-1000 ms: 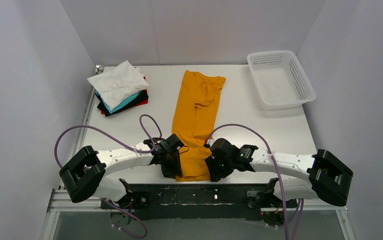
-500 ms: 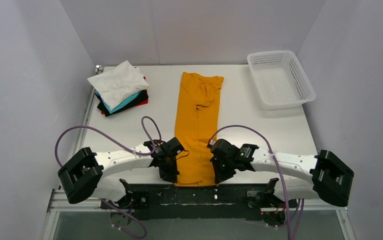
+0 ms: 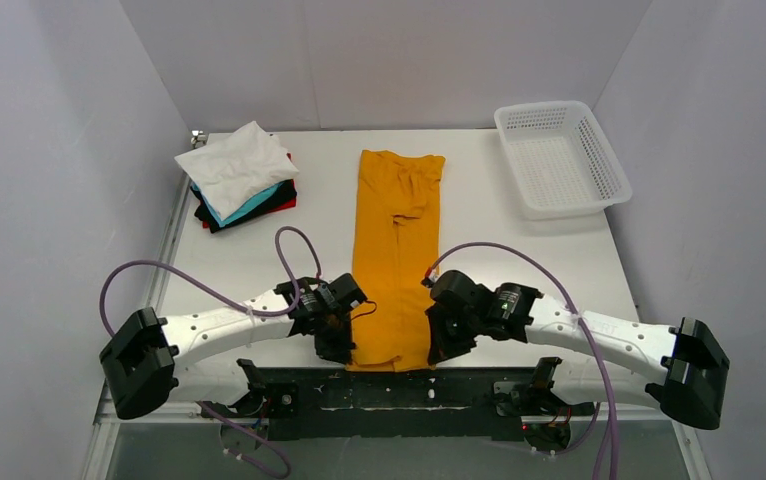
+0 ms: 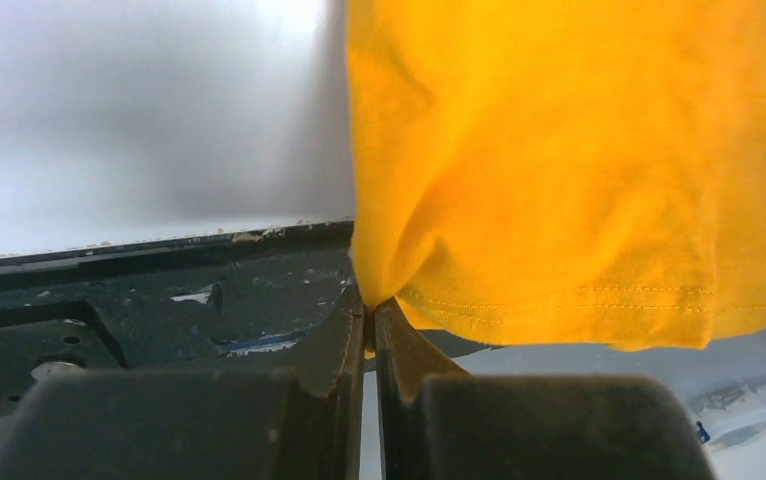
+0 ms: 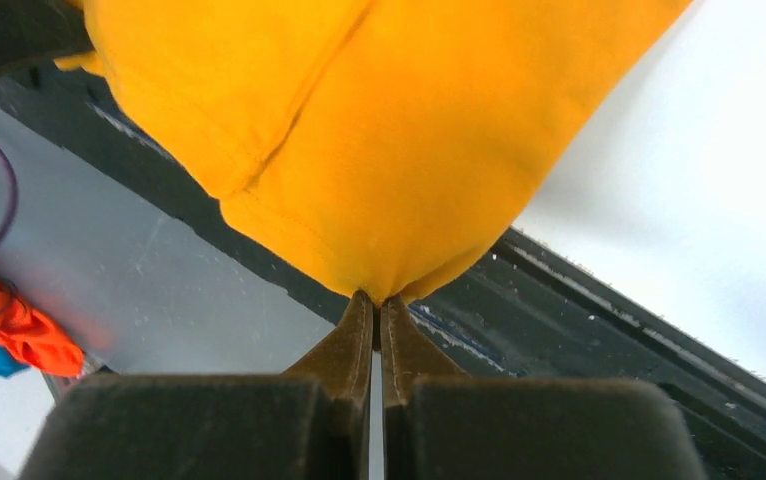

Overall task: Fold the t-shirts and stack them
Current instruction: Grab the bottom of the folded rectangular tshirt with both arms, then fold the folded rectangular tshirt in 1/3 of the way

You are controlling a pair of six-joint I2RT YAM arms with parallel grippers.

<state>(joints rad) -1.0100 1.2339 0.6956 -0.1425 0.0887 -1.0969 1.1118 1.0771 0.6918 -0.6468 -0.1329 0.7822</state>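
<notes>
An orange-yellow t-shirt (image 3: 395,250) lies as a long narrow strip down the middle of the table, its hem at the near edge. My left gripper (image 3: 344,345) is shut on the hem's near left corner (image 4: 384,280); its tips (image 4: 370,305) pinch the cloth. On the near right corner (image 5: 379,270) my right gripper (image 3: 437,345) is shut, fingertips (image 5: 376,300) tight on the fabric. Both corners are lifted slightly over the table's front rail. A stack of folded t-shirts (image 3: 239,175), white on top over teal, black and red, sits at the back left.
A white plastic mesh basket (image 3: 559,158) stands at the back right of the table (image 3: 519,250). The dark front rail (image 3: 399,385) runs just below both grippers. Purple cables loop from each wrist. Walls close in on both sides.
Both grippers have shut on the shirt's near corners and pulled the hem toward the front edge. The shirt has slid nearer and straightened.
</notes>
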